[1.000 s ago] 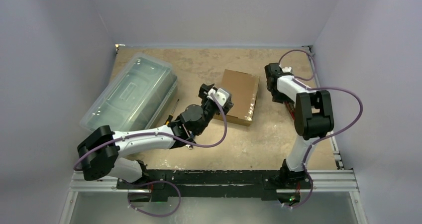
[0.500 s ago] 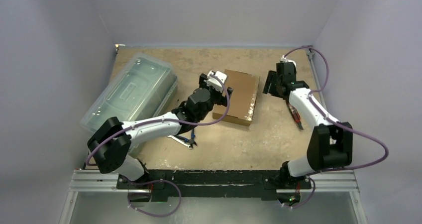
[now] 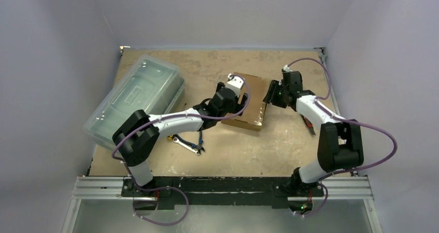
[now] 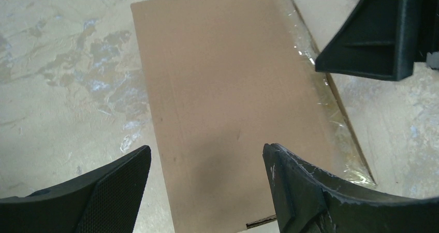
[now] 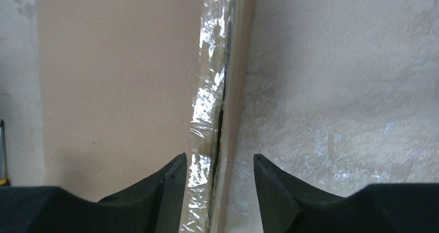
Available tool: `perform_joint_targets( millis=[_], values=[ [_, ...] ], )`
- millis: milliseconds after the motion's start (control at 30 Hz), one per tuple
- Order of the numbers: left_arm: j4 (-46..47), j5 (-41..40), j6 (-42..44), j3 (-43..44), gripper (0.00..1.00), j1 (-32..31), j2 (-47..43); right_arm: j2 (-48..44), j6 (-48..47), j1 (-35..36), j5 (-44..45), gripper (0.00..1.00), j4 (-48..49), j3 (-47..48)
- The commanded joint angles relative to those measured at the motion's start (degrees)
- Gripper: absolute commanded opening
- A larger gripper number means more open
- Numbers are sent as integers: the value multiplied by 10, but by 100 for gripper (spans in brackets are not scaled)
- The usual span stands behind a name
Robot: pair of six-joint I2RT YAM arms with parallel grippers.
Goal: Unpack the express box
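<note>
Crowding the table's left side, the translucent lidded bin sits clear of the work. The express box lies flat mid-table. It looks like light, stiff cardboard, and its glossy taped edge seems the place to pry. The left gripper hovers over the lid and the right gripper straddles that seam, both with fingers spread and empty. Pliers lie nearby, harmless.

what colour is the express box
The express box is plain brown cardboard; clearest in the left wrist view.

From up here my cardboard box lies flat near mid-table, plain brown, lid shut, slightly skewed. Shiny clear tape runs down its right edge, crinkled.
</note>
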Motion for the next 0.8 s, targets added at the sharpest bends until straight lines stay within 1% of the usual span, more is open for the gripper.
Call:
perform_joint_targets(
  millis=[0, 133, 300, 367, 433, 500, 567, 633, 700, 767],
  values=[
    [-29, 33, -39, 39, 79, 16, 20, 13, 6, 2, -2, 51, 28, -8],
    [-43, 33, -35, 49, 79, 20, 40, 24, 9, 2, 14, 44, 31, -17],
    [-89, -1, -47, 77, 79, 32, 72, 9, 13, 2, 15, 40, 49, -39],
    [-92, 0, -54, 81, 79, 38, 84, 11, 6, 2, 27, 35, 41, -35],
    [-92, 9, -63, 82, 79, 45, 93, 9, 0, 2, 30, 28, 34, -37],
    [-94, 12, -69, 84, 79, 50, 102, 2, 0, 2, 26, 25, 38, -44],
    [-100, 17, -77, 87, 79, 54, 107, -9, 2, 2, 23, 24, 42, -55],
    [-101, 36, -95, 87, 79, 62, 108, -21, 6, 2, 13, 27, 50, -63],
    [-94, 58, -108, 84, 79, 72, 102, -30, 12, 2, 1, 34, 58, -71],
    [-74, 89, -106, 79, 79, 81, 93, -39, 17, 2, -10, 39, 69, -79]
  ],
)
